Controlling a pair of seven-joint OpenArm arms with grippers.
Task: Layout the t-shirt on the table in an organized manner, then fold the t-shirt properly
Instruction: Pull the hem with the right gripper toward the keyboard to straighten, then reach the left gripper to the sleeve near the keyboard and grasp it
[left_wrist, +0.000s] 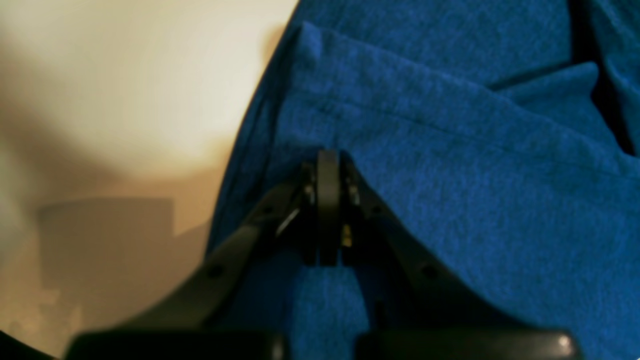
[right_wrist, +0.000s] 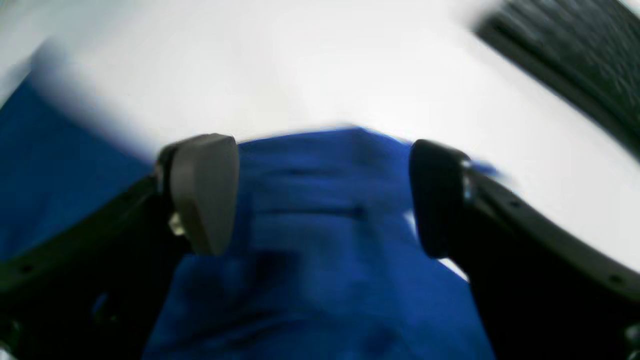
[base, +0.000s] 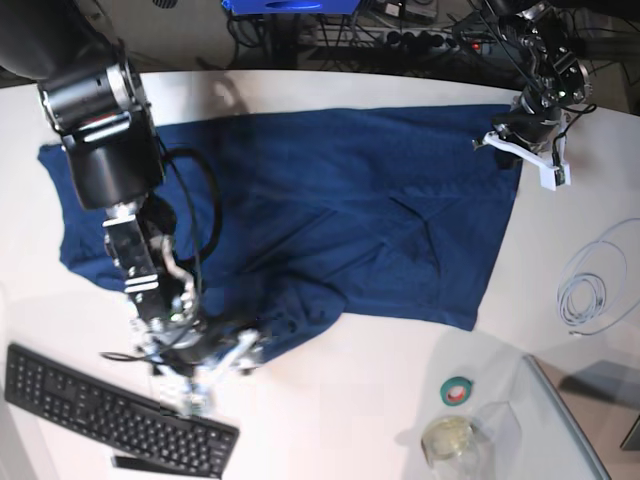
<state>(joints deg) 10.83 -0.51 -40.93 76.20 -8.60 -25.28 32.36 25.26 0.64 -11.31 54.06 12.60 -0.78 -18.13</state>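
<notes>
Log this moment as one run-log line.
left gripper: shut, empty, over t-shirt | right gripper: jaws open over hem | shirt: spread on table

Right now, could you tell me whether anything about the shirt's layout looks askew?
Yes. The t-shirt lies mostly spread on the table, but its near edge by the right gripper is bunched and wrinkled, with creases running across the middle.

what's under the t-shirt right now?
Only the white table shows around the t-shirt, which lies spread across it. Whatever lies beneath the cloth is covered and cannot be seen.
</notes>
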